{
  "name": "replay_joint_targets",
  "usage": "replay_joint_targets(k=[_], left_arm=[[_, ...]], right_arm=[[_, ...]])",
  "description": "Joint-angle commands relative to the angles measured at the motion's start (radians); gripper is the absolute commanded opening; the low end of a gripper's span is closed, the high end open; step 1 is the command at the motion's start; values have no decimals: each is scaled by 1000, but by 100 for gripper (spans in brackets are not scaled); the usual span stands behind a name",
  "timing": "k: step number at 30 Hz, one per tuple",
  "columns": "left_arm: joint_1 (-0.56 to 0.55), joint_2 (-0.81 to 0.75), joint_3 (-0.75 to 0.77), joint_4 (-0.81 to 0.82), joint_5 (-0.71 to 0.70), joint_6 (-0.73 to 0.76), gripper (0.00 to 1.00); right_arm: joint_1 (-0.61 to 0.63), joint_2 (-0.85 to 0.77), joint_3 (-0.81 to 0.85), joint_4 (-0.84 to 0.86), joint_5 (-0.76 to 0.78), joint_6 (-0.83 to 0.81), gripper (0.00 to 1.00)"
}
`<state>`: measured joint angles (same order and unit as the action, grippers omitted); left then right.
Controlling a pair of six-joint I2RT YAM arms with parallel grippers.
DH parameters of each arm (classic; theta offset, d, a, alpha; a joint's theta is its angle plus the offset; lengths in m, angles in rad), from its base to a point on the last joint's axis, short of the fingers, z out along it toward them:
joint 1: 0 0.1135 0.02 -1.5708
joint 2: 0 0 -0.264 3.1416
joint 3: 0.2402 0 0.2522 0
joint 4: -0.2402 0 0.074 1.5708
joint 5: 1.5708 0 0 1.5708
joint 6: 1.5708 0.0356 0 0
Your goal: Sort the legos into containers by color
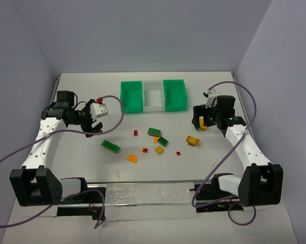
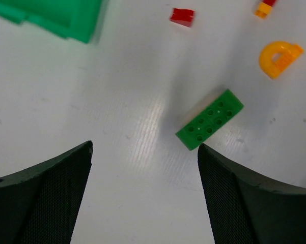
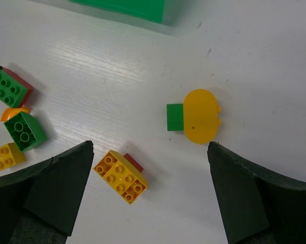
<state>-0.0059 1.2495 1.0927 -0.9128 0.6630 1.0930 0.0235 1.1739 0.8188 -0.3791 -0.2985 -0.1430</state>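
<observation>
Left gripper (image 2: 145, 146) jaws apart, empty; green brick (image 2: 210, 120) right of centre. Right gripper (image 3: 150, 145) likewise apart; yellow oval piece (image 3: 198, 116) mid-frame. Bins (image 1: 132, 83) upper centre, loose bricks (image 1: 154, 131) below them.

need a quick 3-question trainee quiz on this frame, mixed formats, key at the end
1. True or false: the left gripper is shut on the green brick.
2. Which colour is the middle container? A green, B white, C orange.
3. Fill in: in the right wrist view, the small piece lying against the yellow oval piece is ____.

Key
1. False: it is open and empty, and the brick lies on the table ahead of it.
2. B.
3. Green.
</observation>
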Motion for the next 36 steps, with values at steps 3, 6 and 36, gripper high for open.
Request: replay_joint_targets(k=[3,6,36], left_arm=[[-112,59,-24,-243,5,506,88],[-139,120,-24,-302,6,585,86],[-244,257,-218,80,-139,490,59]], right_arm=[[-5,30,55,-23,-38,-22,100],[-5,42,58,-34,-47,-29,100],[-5,101,69,-50,-53,-46,100]])
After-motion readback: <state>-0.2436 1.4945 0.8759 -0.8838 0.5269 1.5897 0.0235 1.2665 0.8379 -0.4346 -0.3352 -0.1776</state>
